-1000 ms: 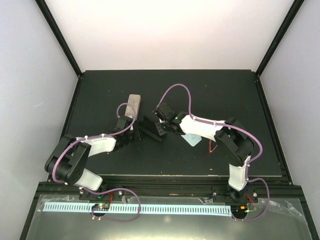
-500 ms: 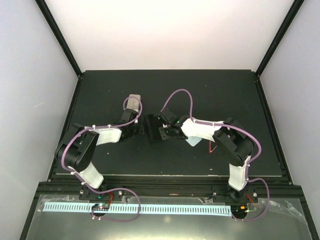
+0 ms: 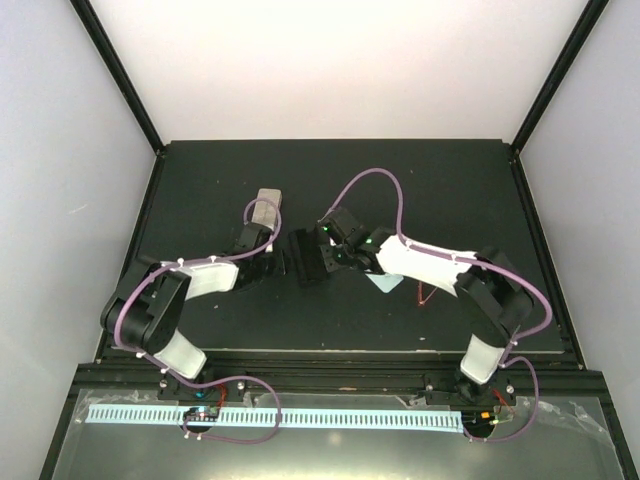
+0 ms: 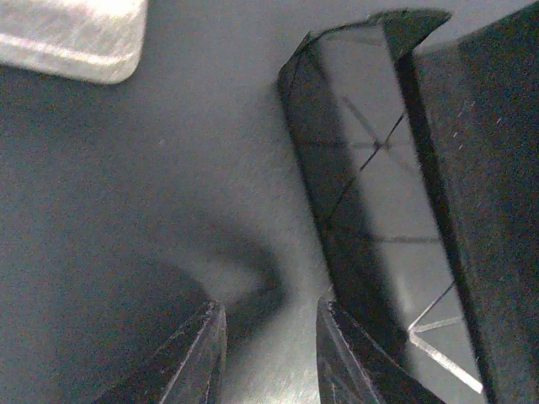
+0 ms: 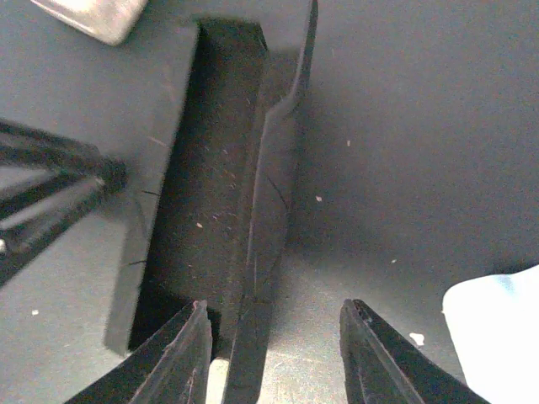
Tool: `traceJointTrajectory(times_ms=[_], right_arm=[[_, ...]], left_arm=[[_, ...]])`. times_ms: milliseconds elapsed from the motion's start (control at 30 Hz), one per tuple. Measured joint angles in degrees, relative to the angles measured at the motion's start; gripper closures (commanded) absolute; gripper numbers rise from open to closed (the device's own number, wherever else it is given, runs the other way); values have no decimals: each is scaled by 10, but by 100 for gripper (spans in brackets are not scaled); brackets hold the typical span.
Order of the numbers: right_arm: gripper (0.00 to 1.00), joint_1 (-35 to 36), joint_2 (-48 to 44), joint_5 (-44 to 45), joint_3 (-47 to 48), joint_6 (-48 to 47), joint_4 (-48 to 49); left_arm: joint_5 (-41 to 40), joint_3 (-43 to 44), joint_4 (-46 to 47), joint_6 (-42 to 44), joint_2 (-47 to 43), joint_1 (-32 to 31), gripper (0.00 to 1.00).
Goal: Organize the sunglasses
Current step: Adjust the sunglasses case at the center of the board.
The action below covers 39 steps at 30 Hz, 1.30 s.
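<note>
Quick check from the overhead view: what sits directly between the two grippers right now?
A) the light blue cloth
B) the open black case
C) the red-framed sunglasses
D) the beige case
B: the open black case lies between the left gripper and the right gripper; the beige case sits farther back.

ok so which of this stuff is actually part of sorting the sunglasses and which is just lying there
Part of the job:
- red-framed sunglasses
- open black case, likely where a pair goes

Just lying about:
- beige case
- light blue cloth
</note>
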Motion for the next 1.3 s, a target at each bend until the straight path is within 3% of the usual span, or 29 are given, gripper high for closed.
traceJointTrajectory(times_ms=[367, 533, 1000, 1133, 1300], right_arm=[[60, -39, -122, 68, -98, 63, 28], [64, -73, -75, 81, -112, 73, 23], [64, -74, 12, 64, -95, 61, 22], [70, -74, 17, 69, -90, 59, 17], [92, -74, 23, 82, -86, 55, 15]], left_arm=[[33, -74, -6, -2, -76, -4, 72], [73, -84, 8, -6, -79, -34, 72], [125, -38, 54, -17, -5, -79, 73], [128, -17, 60, -24, 19, -80, 73], [131, 3, 71, -32, 43, -80, 73]])
